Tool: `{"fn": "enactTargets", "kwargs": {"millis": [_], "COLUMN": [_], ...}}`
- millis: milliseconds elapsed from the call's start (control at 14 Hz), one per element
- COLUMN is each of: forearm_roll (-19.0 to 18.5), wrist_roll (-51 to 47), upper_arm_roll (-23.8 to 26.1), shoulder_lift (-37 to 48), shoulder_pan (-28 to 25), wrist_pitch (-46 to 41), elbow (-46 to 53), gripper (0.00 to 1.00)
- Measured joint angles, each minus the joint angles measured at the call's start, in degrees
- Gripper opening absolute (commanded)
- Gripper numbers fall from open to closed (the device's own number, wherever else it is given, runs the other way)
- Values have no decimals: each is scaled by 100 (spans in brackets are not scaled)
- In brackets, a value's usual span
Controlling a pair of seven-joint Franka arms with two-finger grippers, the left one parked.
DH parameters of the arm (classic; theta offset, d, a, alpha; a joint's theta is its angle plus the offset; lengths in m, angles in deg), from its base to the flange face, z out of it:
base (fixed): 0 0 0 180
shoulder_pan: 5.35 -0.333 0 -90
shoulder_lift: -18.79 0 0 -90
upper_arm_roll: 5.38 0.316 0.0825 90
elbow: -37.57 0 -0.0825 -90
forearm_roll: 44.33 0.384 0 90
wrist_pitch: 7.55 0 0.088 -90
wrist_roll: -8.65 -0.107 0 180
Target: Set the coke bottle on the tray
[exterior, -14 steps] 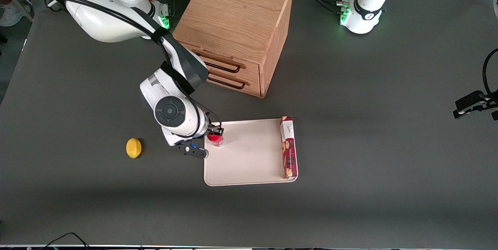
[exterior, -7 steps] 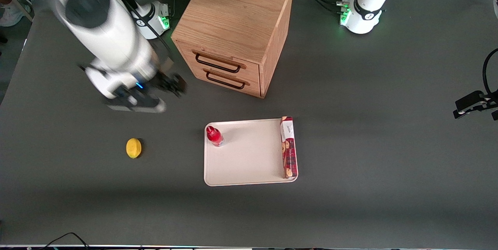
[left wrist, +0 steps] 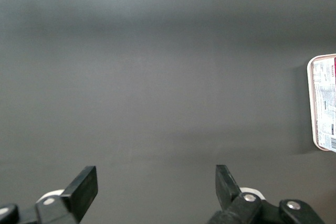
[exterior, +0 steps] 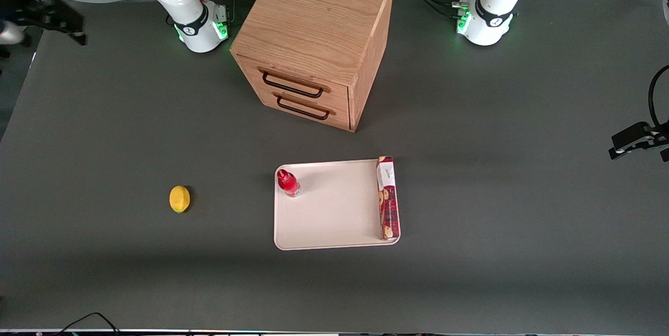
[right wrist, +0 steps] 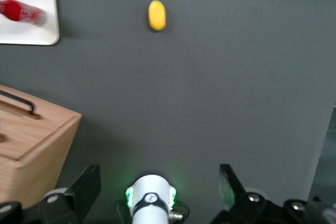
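The coke bottle [exterior: 288, 183], small and red with a red cap, stands upright on the off-white tray [exterior: 334, 216], in the tray's corner nearest the working arm's end and the cabinet. My gripper [exterior: 62, 21] is raised high at the working arm's end of the table, far from the bottle and empty. In the right wrist view the gripper [right wrist: 157, 187] is open, its jaws wide apart above the arm's own base, with the bottle [right wrist: 21, 12] and a tray corner [right wrist: 31, 35] far off.
A long red cookie box [exterior: 388, 197] lies along the tray's edge toward the parked arm. A yellow lemon [exterior: 179, 199] lies on the dark table, toward the working arm from the tray. A wooden two-drawer cabinet [exterior: 313, 38] stands farther from the camera.
My gripper let go of the bottle on the tray, then rose and swung away fast to the working arm's end of the table. The bottle has stayed upright in place.
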Motion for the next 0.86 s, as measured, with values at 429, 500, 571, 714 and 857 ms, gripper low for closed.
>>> {"fn": "enactTargets", "kwargs": {"millis": [429,500,571,714,857], "forearm_roll": [67,140,209,245,250], "wrist_roll": [240,212,157,76,68], "upper_arm_roll": [-487,-440,-397,-359,-357], "shoulder_lift": [1228,1250,1252,1187,963], "shoulder_pan": [-62,-69,-71,-77,-76], "wrist_pitch": [1874,1973,2049,2077,1988], "elbow": [-2674,-2690,-2683,-2547,-2161], "gripper": [100,100,100,100,100]}}
